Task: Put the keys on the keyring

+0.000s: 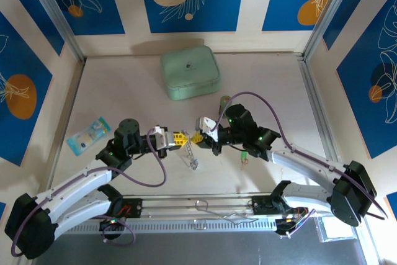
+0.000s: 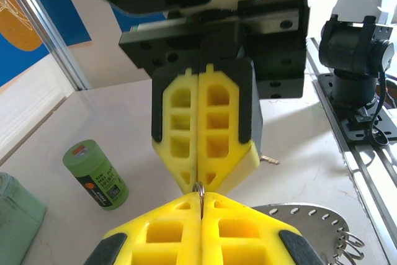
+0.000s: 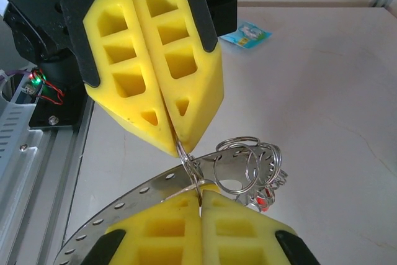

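Note:
My left gripper (image 1: 179, 139) and right gripper (image 1: 198, 136) meet tip to tip over the middle of the table. Both are shut on the same small wire loop of the silvery keyring (image 3: 193, 169). From the loop hangs a perforated metal band (image 3: 124, 210) carrying several wire rings (image 3: 248, 164), and it dangles below the tips (image 1: 191, 158). A red key head (image 3: 266, 200) shows under those rings. In the left wrist view my left gripper (image 2: 200, 198) pinches the loop (image 2: 200, 188) against the right gripper's tip (image 2: 198, 179). A green key (image 1: 245, 159) lies on the table by the right arm.
A mint-green case (image 1: 190, 72) sits at the back centre. An upright green cylinder (image 2: 96, 175) stands behind the right gripper. A blue packet (image 1: 89, 134) lies at the left. A metal rail (image 1: 205, 206) runs along the near edge between the arm bases.

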Controlling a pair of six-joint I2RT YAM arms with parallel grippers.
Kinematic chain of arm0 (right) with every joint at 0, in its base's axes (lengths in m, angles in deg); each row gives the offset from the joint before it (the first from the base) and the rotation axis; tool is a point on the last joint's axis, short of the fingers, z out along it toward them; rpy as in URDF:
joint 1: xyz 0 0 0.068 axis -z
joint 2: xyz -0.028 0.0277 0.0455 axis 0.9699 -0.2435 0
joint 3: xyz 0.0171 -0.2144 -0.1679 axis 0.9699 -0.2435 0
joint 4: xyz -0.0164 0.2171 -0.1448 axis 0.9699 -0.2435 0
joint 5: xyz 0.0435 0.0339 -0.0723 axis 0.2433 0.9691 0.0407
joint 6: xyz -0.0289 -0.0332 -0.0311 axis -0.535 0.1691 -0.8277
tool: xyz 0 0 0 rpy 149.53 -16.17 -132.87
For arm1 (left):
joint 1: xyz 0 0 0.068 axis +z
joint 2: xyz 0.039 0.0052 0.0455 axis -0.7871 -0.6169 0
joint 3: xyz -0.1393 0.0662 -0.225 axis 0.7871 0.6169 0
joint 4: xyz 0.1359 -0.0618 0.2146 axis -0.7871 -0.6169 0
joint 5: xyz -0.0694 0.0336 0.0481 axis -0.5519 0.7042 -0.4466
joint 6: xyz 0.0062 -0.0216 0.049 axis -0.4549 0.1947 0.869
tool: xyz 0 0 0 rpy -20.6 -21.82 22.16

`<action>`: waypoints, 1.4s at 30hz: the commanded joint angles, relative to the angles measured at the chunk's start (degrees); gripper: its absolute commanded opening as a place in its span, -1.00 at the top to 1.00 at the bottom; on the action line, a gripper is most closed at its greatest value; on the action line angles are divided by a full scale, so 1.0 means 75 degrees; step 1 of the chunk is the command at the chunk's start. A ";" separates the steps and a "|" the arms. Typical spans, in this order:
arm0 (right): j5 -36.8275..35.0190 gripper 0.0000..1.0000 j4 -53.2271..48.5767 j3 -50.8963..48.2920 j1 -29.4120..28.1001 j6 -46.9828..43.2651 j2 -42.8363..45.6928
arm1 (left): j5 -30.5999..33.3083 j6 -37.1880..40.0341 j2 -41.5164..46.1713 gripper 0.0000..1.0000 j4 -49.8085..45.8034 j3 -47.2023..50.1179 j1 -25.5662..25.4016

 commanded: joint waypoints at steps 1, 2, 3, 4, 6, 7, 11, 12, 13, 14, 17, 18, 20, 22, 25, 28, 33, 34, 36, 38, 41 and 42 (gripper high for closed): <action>0.0206 0.96 -0.0202 0.0269 0.0030 0.0036 -0.0214 | -0.0485 0.0024 0.0077 1.00 0.0183 -0.0382 -0.0051; 0.0256 0.97 -0.0210 0.0283 0.0017 0.0059 -0.0260 | -0.0478 0.0056 0.0085 1.00 0.0172 -0.0386 -0.0054; 0.0264 0.97 -0.0208 0.0295 0.0000 0.0072 -0.0276 | -0.0469 0.0067 0.0106 1.00 0.0169 -0.0392 -0.0065; 0.0261 0.97 -0.0210 0.0304 -0.0007 0.0083 -0.0270 | -0.0459 0.0080 0.0119 1.00 0.0159 -0.0392 -0.0063; 0.0201 0.90 -0.0164 0.0268 0.0018 0.0118 -0.0181 | -0.0426 0.0102 0.0139 1.00 0.0128 -0.0383 -0.0068; 0.0173 0.80 -0.0125 0.0244 0.0035 0.0131 -0.0112 | -0.0425 0.0102 0.0152 1.00 0.0122 -0.0360 -0.0069; 0.0252 0.55 0.0071 -0.0006 0.0064 -0.0031 0.0274 | -0.0434 0.0063 0.0151 1.00 0.0240 -0.0244 -0.0068; 0.0366 0.53 0.0123 -0.0056 0.0064 -0.0084 0.0339 | -0.0443 0.0019 0.0143 1.00 0.0321 -0.0206 -0.0068; 0.0442 0.52 0.0182 -0.0085 0.0053 -0.0103 0.0381 | -0.0448 -0.0030 0.0130 1.00 0.0394 -0.0177 -0.0066; 0.0522 0.51 0.0256 -0.0096 0.0045 -0.0093 0.0409 | -0.0459 -0.0077 0.0109 1.00 0.0475 -0.0157 -0.0069; 0.0637 0.51 0.0407 -0.0070 -0.0012 -0.0056 0.0360 | -0.0460 -0.0124 0.0063 1.00 0.0555 -0.0148 -0.0089; 0.0639 0.51 0.0421 -0.0057 -0.0035 -0.0074 0.0325 | -0.0466 -0.0129 0.0058 1.00 0.0583 -0.0143 -0.0092; 0.0610 0.52 0.0457 -0.0012 -0.0065 -0.0087 0.0245 | -0.0463 -0.0161 0.0034 1.00 0.0665 -0.0137 -0.0103; 0.0573 0.54 0.0507 0.0015 -0.0077 -0.0086 0.0194 | -0.0470 -0.0196 0.0002 1.00 0.0728 -0.0124 -0.0110; 0.0530 0.59 0.0530 0.0055 -0.0091 -0.0068 0.0134 | -0.0474 -0.0215 -0.0021 1.00 0.0778 -0.0107 -0.0127; 0.0567 0.66 0.0556 0.0097 -0.0135 -0.0057 0.0083 | -0.0462 -0.0220 -0.0024 1.00 0.0778 -0.0092 -0.0146; 0.0625 0.76 0.0634 0.0122 -0.0183 -0.0030 0.0040 | -0.0396 -0.0116 0.0008 1.00 0.0630 -0.0124 -0.0172; 0.0638 0.79 0.0644 0.0133 -0.0191 -0.0021 0.0052 | -0.0368 -0.0064 0.0012 1.00 0.0556 -0.0134 -0.0169; 0.0628 0.91 0.0573 0.0150 -0.0191 -0.0081 0.0066 | -0.0295 0.0028 0.0041 1.00 0.0412 -0.0158 -0.0170; 0.0596 1.00 0.0369 0.0210 -0.0183 -0.0201 0.0114 | -0.0038 0.0154 0.0099 1.00 0.0180 -0.0173 -0.0165; 0.0441 1.00 -0.0056 0.0317 -0.0183 -0.0423 0.0189 | 0.0622 0.0401 0.0262 0.53 -0.0451 -0.0334 -0.0176; 0.0368 1.00 -0.0241 0.0382 -0.0183 -0.0510 0.0210 | 0.0745 0.0496 0.0306 0.47 -0.0766 -0.0424 -0.0174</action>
